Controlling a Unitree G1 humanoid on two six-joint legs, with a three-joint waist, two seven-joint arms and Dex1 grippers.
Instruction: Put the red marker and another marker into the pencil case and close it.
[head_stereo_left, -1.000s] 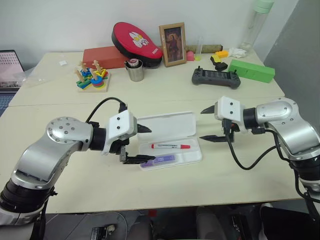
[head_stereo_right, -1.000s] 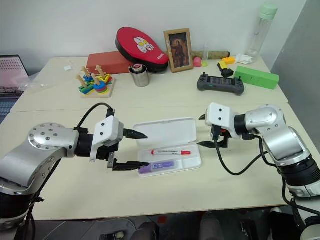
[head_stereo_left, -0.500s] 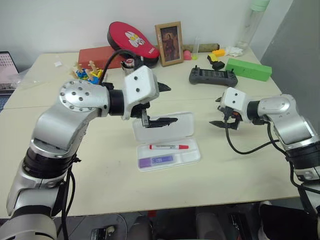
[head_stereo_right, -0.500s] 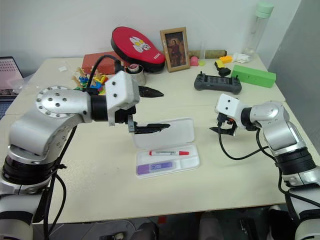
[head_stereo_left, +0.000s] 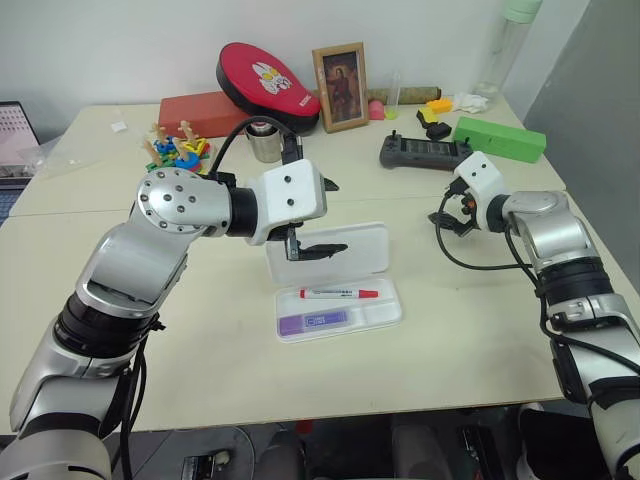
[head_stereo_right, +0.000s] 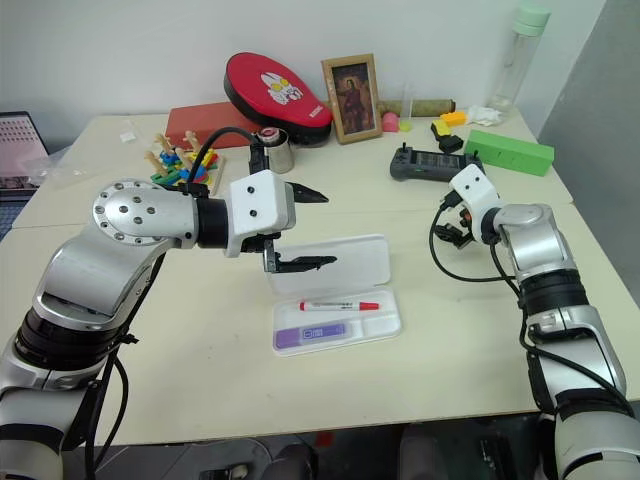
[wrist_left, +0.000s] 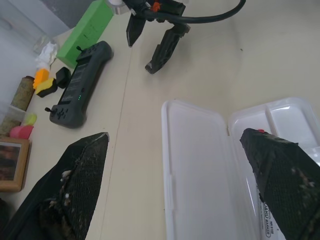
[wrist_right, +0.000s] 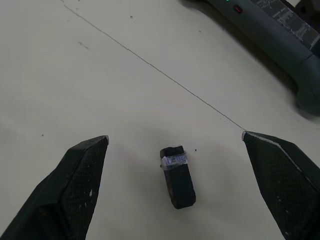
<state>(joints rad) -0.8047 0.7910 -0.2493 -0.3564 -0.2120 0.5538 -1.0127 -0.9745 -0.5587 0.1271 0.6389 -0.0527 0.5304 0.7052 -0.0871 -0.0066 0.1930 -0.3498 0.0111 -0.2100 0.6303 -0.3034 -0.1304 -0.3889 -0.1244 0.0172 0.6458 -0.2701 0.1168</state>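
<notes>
At mid-counter (head_stereo_left: 200, 330), between the two arms: pencil case (head_stereo_left: 365, 250) lying open, lid folded flat away from the robot, red marker (head_stereo_left: 340, 294) and purple marker (head_stereo_left: 313, 321) both resting in its divided tray. Left jaws spread wide and empty, hovering well above the lid's left part. Right jaws also wide open and empty, well off to the right, over a small black block (wrist_right: 177, 176) near the dark handheld controller (head_stereo_left: 428, 153). Judged step: only the closing left to do. To do it well: slip one jaw tip under the lid's far edge, swing it over the hinge toward the tray, check that neither marker pokes above the rim, then press down flat until seated; steady the tray if sliding begins. Compared with a second ago: left jaws up from beside the purple marker to over the lid; right jaws gone from the case's right end out toward the controller.
</notes>
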